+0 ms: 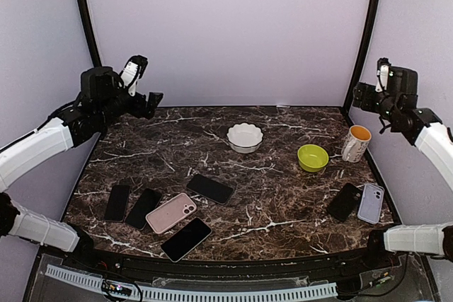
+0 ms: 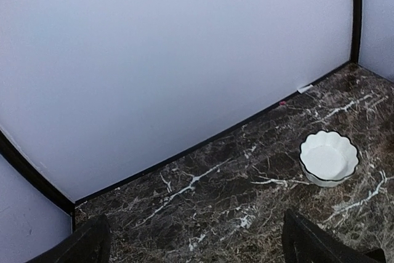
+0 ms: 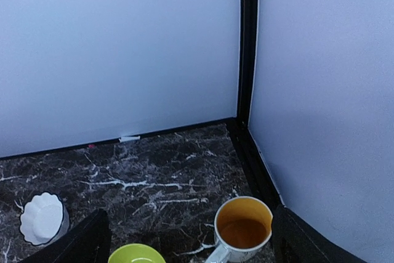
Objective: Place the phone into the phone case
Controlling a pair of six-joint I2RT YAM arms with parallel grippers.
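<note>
Left tool [image 2: 197, 244], right tool [image 3: 194, 241], both spread wide. Two bowls: white bowl [image 1: 244, 137], green bowl [image 1: 312, 158]. One orange-lined mug [image 1: 355, 143], five dark phones [image 1: 209, 189], a pink case [image 1: 171, 213], a lilac case [image 1: 371, 203].

Dark marble table [image 1: 276, 203] carries phones [image 1: 210, 189], cases [image 1: 171, 213], bowls [image 1: 244, 137], mug [image 1: 356, 143].

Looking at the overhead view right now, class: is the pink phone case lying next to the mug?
No, the pink phone case lies front left among dark phones, far from the mug at the right.
</note>
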